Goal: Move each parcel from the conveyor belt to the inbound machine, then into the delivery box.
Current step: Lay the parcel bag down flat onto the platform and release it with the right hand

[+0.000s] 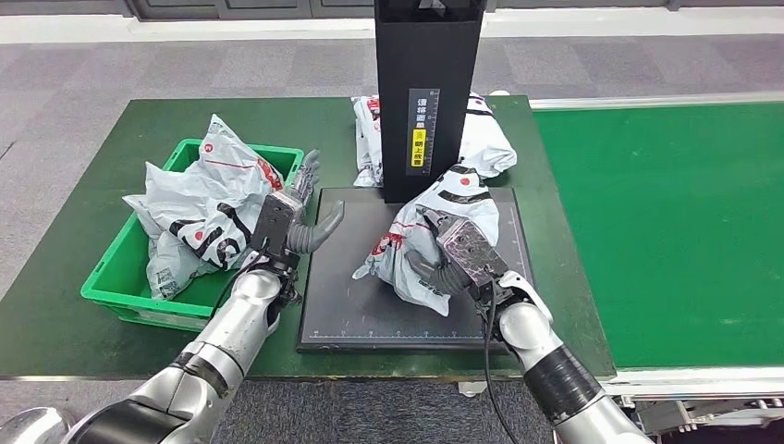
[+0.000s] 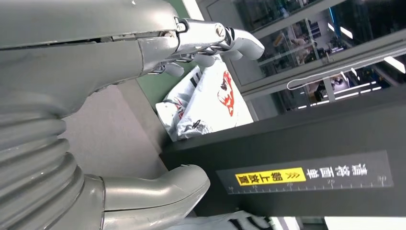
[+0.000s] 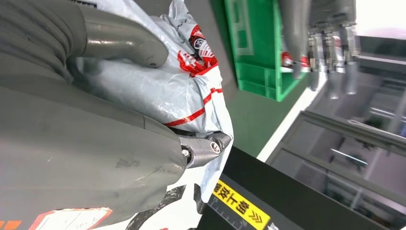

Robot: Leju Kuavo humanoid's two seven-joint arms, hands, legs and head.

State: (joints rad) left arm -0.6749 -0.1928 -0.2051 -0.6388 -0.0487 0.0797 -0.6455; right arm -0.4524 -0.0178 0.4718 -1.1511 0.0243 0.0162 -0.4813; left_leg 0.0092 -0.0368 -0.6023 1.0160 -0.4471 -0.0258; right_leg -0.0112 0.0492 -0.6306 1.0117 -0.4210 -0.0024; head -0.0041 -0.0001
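We looked down from the robot's head and saw its right hand (image 1: 459,255) wrapped around a grey-and-white parcel (image 1: 434,236) resting on the dark platform of the inbound machine (image 1: 342,305), at about six o'clock from the machine's black upright column (image 1: 428,92). The left hand (image 1: 291,217) hovered at the platform's nine o'clock edge, fingers spread and holding nothing. We judged this the middle step — parcel at the machine, not yet in the green delivery box (image 1: 125,296), which sat at nine o'clock and already held parcels (image 1: 199,208). The next move, we thought, called for setting the bag label side up on the platform. The column stood close at twelve o'clock — another parcel (image 1: 485,139) lay behind it. The green conveyor belt (image 1: 666,222) ran at three o'clock.
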